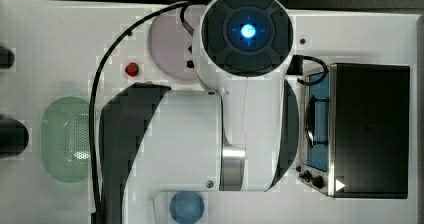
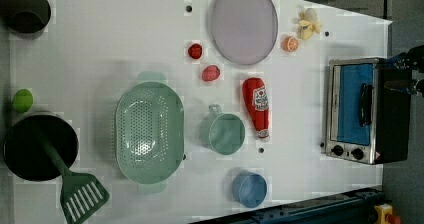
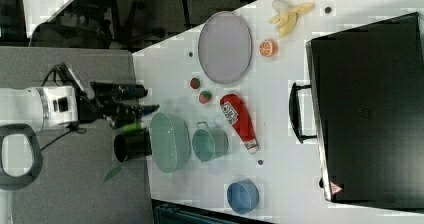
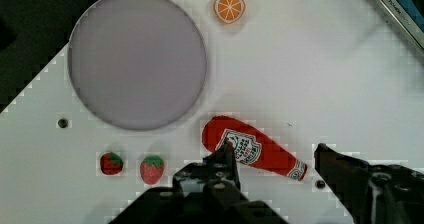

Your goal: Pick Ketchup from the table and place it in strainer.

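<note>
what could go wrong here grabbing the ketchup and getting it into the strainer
The Ketchup lies flat and tapers toward its cap, so the open fingers may slip off if they close near the narrow end. The green cup sits between the bottle and the strainer; a low carry might knock it.

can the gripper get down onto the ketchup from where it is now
Probably yes. In the wrist view the open gripper hangs above the ketchup, which lies flat on the table with nothing over it.
</note>
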